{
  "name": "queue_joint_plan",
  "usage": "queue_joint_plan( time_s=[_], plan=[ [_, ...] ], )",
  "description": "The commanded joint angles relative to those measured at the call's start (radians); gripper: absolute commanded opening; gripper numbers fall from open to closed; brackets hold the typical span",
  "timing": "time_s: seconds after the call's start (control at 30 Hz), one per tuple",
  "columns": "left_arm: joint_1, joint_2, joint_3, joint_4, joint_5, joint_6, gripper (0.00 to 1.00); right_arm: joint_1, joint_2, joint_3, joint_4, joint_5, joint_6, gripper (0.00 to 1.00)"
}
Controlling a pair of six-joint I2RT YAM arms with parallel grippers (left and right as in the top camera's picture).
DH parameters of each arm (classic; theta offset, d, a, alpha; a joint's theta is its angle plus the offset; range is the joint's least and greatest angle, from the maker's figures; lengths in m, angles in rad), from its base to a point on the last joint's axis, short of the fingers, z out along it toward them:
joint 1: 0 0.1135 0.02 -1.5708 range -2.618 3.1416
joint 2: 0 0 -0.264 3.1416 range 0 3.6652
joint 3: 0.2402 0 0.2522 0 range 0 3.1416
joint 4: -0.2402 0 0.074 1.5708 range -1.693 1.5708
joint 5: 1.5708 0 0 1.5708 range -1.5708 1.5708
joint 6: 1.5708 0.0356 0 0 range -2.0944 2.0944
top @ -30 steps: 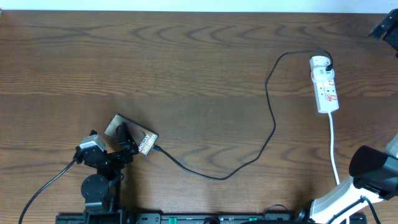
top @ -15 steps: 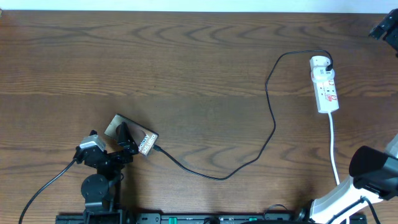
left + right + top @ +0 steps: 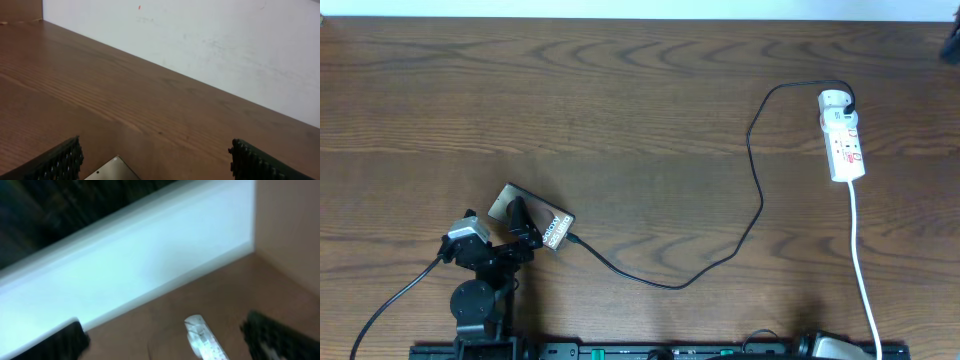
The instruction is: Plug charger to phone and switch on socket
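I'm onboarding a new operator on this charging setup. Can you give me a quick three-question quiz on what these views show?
1. True or false: the socket lies right beside the phone.
2. In the left wrist view, the left gripper is: A) open, B) shut on the phone, C) out of view.
3. Fill in: in the right wrist view, the blurred white thing between the fingers of the right gripper is the ___.

Key: 1 false, they lie far apart at opposite sides of the overhead view; 2 A; 3 socket.
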Motion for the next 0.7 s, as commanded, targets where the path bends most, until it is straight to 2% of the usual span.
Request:
queue_joint_plan(
  time_s=[0.0, 0.4, 0.57, 0.67],
  plan=[
    [0.005, -0.006, -0.012, -0.05, -0.016, 0.023, 0.91, 0.083, -0.156, -0.254, 0.151, 0.021, -0.135, 0.99],
    [0.005, -0.006, -0.012, -0.05, -0.016, 0.023, 0.91, 0.121, -0.688, -1.138, 0.656, 0.013, -0.146, 0.99],
    [0.005, -0.006, -0.012, -0.05, -0.016, 0.023, 0.91, 0.121, -0.848, -1.411, 0.842, 0.009, -0.146, 0.99],
    [0.005, -0.006, -0.012, -0.05, -0.016, 0.023, 0.91, 0.121, -0.93, -1.524, 0.881, 0.01, -0.146, 0.99]
  ],
)
